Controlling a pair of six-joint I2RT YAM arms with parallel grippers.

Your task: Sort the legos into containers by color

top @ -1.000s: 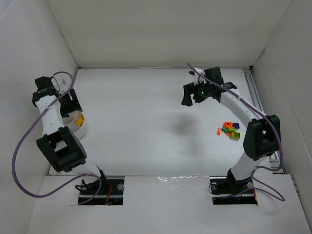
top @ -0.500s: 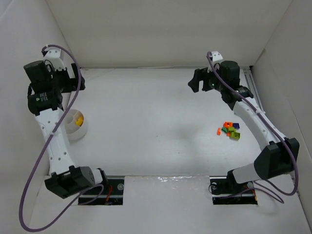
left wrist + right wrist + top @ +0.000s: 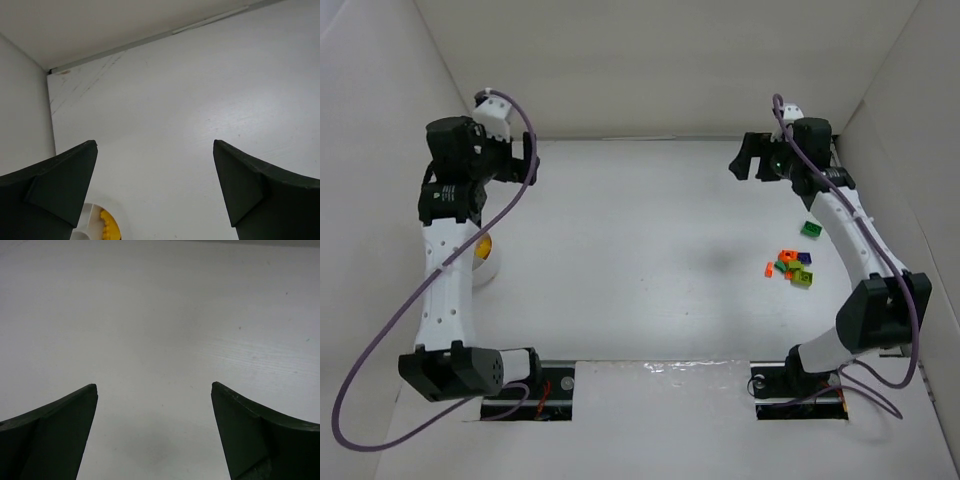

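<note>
Lying back toward the right arm's base, behind the right gripper (image 3: 747, 161), the legos (image 3: 790, 268) form a loose cluster stretched sideways, with one green brick (image 3: 811, 229) apart; each brick's heading is too small to tell. The container (image 3: 89, 229) with yellow pieces sits well below and to the near left of the left gripper (image 3: 155, 150). Both grippers gape wide and empty over bare floor (image 3: 160, 315), and the back wall (image 3: 100, 25) meets the floor ahead.

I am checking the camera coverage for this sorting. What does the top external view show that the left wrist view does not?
Only the top external view: the right gripper and the cluster of tiny orange, green and red plastic bricks, one green brick apart from it. Only the left wrist view: the left gripper seen close, its dark fingers wide apart, nothing between them. Both: the white floor and the round whitish cup holding yellow pieces.
</note>
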